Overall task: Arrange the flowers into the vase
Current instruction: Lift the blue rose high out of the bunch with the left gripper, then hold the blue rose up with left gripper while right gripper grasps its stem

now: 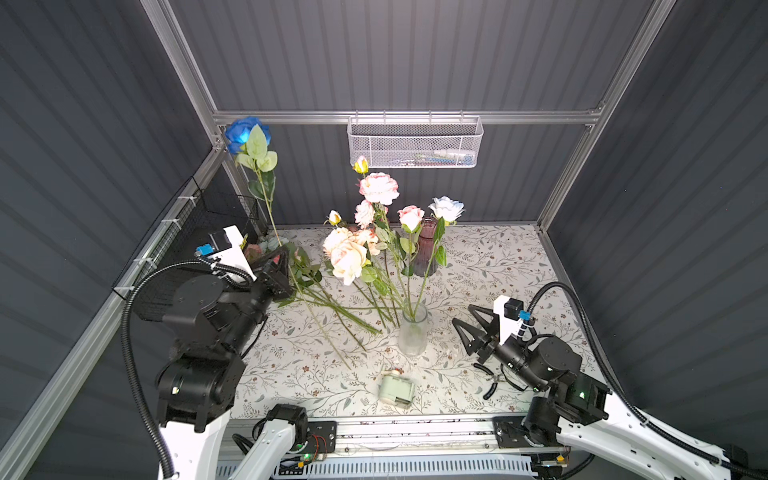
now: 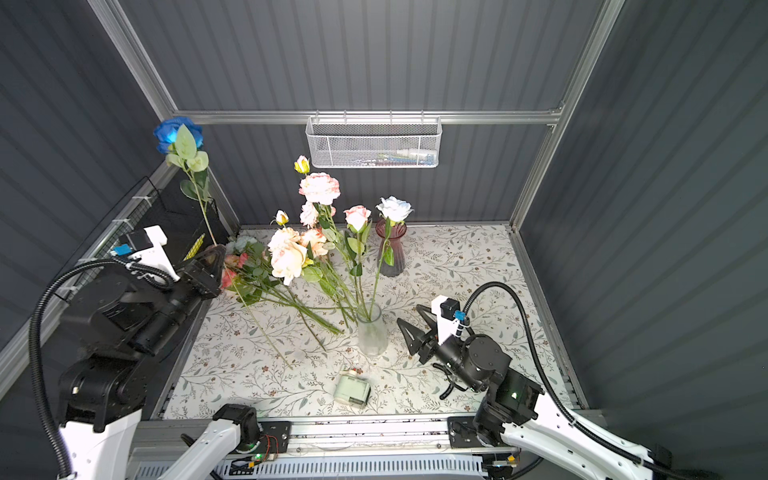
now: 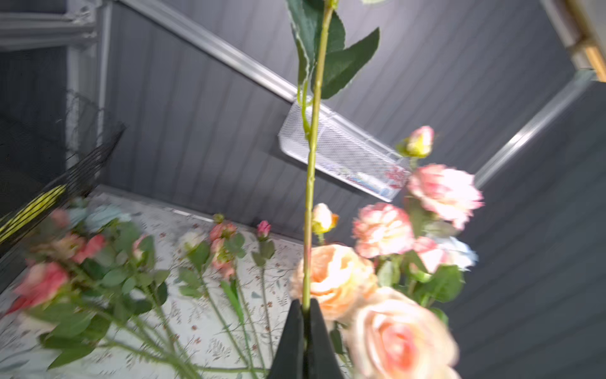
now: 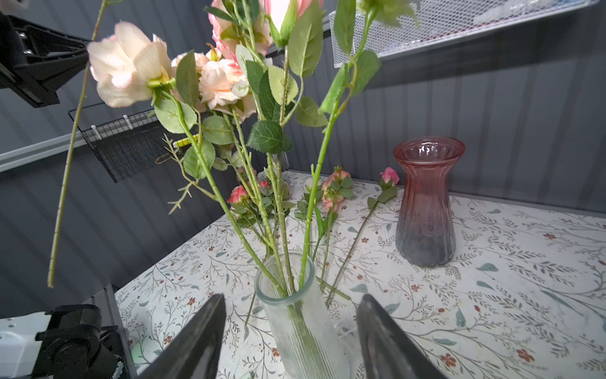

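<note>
Jaws of left gripper (image 3: 306,313) pinched the blue rose (image 1: 246,134) stem, aloft left of the clear vase (image 1: 412,332); right gripper (image 1: 461,315) jaws spread just right of it. We logged pink flowers (image 1: 379,188) inside it.

Bright, even light fell from above onto the desk (image 1: 498,257), with faint shadows beside the clear vase (image 1: 412,332). Flowers (image 3: 382,229) in the left wrist view were motion-blurred; both top views bent at their edges.

Clear vase (image 1: 412,337): one. Pink vase (image 1: 427,254): one. Mesh baskets (image 1: 374,146): two. Deep blue rose (image 1: 241,132): one.
</note>
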You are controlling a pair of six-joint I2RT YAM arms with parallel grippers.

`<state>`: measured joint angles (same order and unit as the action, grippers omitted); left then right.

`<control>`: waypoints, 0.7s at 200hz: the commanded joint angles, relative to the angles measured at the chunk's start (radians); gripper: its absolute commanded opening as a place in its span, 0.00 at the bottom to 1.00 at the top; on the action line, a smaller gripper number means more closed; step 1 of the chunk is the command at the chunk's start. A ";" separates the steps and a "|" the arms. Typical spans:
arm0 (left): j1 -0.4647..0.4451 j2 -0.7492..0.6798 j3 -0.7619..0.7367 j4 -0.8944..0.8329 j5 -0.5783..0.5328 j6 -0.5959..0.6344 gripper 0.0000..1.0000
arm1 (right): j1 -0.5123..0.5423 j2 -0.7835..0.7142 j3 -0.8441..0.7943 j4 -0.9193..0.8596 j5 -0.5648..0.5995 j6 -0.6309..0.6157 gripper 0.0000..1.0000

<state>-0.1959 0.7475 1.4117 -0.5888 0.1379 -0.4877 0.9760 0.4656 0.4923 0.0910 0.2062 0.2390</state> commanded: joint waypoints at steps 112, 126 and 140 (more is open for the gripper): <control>-0.007 0.182 -0.073 0.729 0.702 -0.342 0.00 | 0.000 0.596 0.788 -0.070 -0.692 0.024 0.72; -0.009 0.194 -0.077 0.767 0.719 -0.356 0.00 | 0.000 0.711 0.900 -0.085 -0.748 0.039 0.72; -0.008 0.195 -0.093 0.815 0.739 -0.372 0.00 | 0.001 0.803 0.998 -0.104 -0.778 0.049 0.72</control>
<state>-0.1978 0.9600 1.3148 0.0757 0.8070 -0.8173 0.9760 1.1492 1.3544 0.0227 -0.4271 0.2550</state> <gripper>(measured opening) 0.053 0.719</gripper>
